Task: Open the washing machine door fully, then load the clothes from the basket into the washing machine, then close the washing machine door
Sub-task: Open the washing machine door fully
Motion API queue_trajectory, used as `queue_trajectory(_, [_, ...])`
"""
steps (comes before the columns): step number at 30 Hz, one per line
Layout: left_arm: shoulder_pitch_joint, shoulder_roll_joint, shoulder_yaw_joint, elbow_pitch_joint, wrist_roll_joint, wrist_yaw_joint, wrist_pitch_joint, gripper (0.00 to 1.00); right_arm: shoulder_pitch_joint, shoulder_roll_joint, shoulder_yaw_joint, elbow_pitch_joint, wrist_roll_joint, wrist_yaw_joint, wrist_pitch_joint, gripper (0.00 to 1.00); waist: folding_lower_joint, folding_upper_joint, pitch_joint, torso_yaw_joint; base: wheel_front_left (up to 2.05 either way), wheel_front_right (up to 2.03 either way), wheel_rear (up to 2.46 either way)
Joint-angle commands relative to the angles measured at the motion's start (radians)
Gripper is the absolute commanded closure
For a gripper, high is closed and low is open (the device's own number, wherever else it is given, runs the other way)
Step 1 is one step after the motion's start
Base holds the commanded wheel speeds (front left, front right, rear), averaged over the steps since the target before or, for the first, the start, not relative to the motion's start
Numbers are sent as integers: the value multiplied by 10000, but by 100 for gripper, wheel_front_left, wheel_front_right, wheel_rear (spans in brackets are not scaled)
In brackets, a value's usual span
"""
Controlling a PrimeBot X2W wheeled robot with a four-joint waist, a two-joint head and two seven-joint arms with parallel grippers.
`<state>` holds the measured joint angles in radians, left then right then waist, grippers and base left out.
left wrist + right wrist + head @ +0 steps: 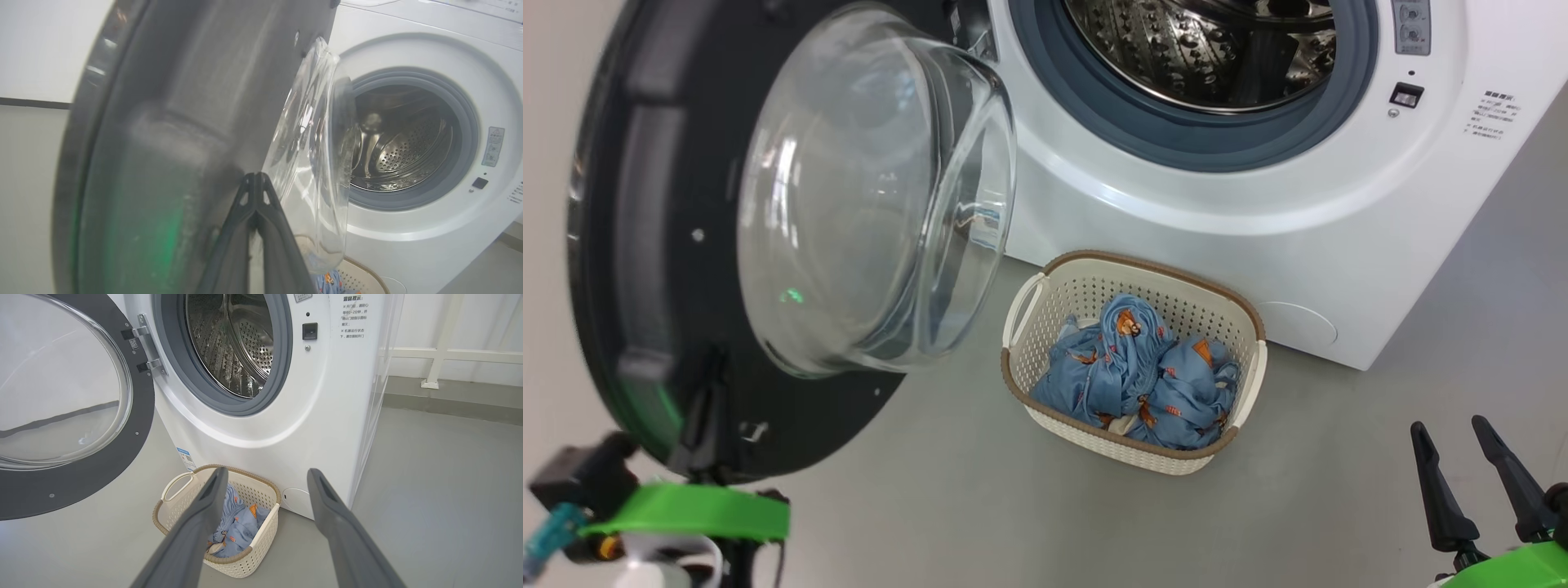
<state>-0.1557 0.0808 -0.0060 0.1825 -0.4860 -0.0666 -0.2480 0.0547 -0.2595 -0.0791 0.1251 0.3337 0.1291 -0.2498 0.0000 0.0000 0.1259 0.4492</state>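
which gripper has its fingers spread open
The right gripper: its fingers stand wide apart; the left gripper holds them shut beside the washing machine door.

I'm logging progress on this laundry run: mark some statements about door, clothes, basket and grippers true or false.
The washing machine door stands open. True.
The clothes are in the drum. False: they lie in the basket.
The right gripper is open and empty. True.
The left gripper has its fingers spread wide. False: they are together, beside the door.
The basket stands on top of the washing machine. False: it stands on the floor.
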Motion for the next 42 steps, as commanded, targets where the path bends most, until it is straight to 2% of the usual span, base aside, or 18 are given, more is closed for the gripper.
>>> queue_trajectory(1, [-716,455,876,-46,235,43,-137,100,-293,-272,189,-248,-132,16,-120,0,0,0,62,4,0,0,0])
queue_trajectory(19, [-2596,940,3102,2116,1507,-371,-137,100,-460,-502,272,-290,-162,16,-120,0,0,0,498,-110,0,0,0])
queue_trajectory(42, [-5366,2506,5186,5521,2839,-502,-138,100,-1413,-842,443,-441,-360,16,-120,0,0,0,2105,-731,0,0,0])
